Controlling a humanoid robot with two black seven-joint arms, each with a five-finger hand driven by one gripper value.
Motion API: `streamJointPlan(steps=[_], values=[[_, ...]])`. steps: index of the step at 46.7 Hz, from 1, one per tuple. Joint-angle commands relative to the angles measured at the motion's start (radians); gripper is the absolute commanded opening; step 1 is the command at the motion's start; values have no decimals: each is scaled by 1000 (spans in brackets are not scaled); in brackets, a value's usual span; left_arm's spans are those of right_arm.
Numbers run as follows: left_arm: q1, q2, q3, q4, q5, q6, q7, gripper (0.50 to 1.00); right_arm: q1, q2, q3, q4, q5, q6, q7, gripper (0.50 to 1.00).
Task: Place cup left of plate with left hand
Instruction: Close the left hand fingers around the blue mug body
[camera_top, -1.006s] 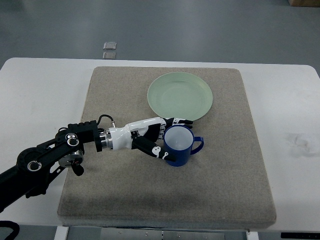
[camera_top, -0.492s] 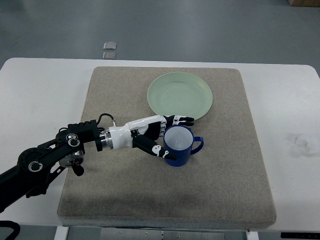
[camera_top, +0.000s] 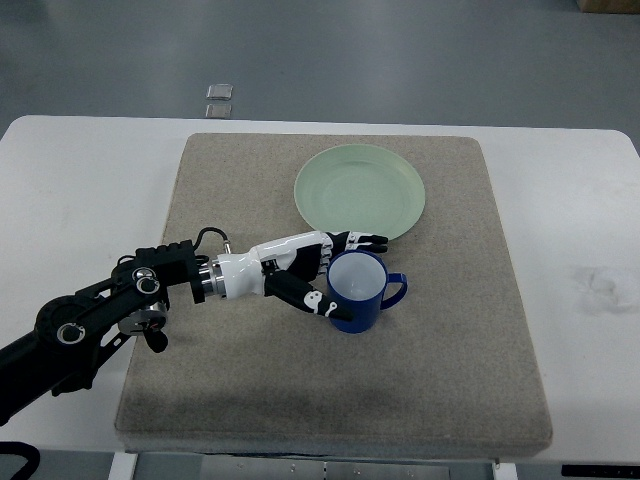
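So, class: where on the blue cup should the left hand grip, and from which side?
Grip the cup round its body from its left side. It stands upright with its handle pointing right, so the left wall is bare, and the left hand already reaches it from there.

Blue cup (camera_top: 358, 292), pale green plate (camera_top: 360, 191), beige-grey mat (camera_top: 240, 180), white table (camera_top: 80, 180), black-and-white left hand (camera_top: 305, 272).

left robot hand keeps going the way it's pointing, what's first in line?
The blue ceramic mug. The left robot hand points right, fingers already around the mug's left side; contact itself is unclear.
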Motion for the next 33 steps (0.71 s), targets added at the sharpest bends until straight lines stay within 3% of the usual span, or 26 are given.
streamJointPlan(steps=[1,13,18,33], values=[[0,0,0,0,-1,0,0,992,0,0,0,0,0,0,0,932],[0,-11,11,3,-1,0,-3,969,0,0,0,0,0,0,0,932],[0,-11,11,3,5,0,-6,904,0,0,0,0,0,0,0,932],[0,-11,11,3,19,0,-6,900,0,0,0,0,0,0,0,932]])
